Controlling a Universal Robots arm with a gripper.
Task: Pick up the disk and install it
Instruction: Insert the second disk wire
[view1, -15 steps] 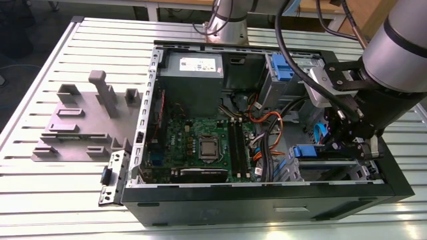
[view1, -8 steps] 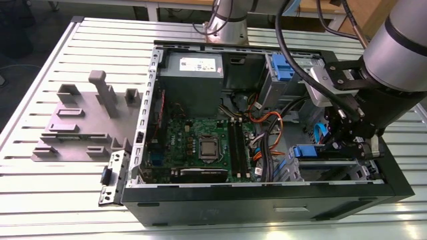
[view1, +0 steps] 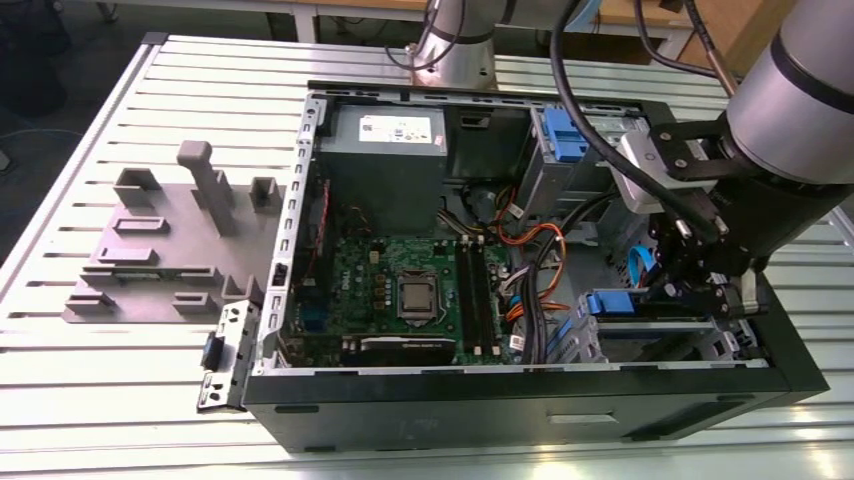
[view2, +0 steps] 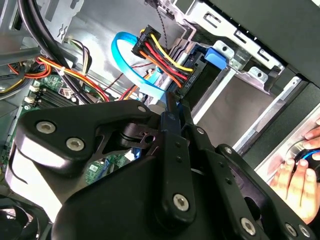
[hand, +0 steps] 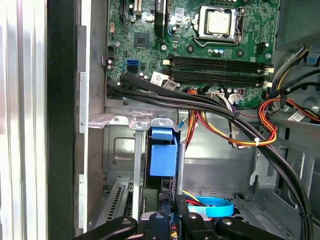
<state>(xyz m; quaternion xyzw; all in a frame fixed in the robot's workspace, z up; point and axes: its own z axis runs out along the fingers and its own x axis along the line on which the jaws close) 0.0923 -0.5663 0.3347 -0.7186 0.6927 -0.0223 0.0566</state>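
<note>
Found the computer case (view1: 400, 415) lying open on the slatted table (view1: 160, 400), motherboard (view1: 400, 290) bared at its middle. Noted the disk (view1: 617, 301) inside the case, at the corner farthest from the power supply (view1: 387, 135), slotted into the metal drive cage (view1: 654, 335) with its blue carrier bracket facing the case's interior. Saw the same blue bracket (hand: 164, 152) in the first wrist view, standing between the cage's metal rails just beyond the motherboard's edge, and again in the second wrist view (view2: 220, 56), with a bundle of red, yellow and black wires (view2: 162, 55) plugged in just beside it. Saw the gripper (view2: 172, 102) reaching down into the case near the cage, at the end of the disk, its fingers (view2: 168, 107) drawn together to a narrow point with nothing visibly held between them. Spotted a flat blue cable (view2: 135, 65) looping just past the fingertips. Noticed a second blue caddy (view1: 567, 135) in the bay next to the power supply. Left of the case in the exterior view, marked a grey slotted holder block (view1: 160, 250) on the table. Caught a person's hand (view2: 297, 182) outside the case wall in the second wrist view.
</note>
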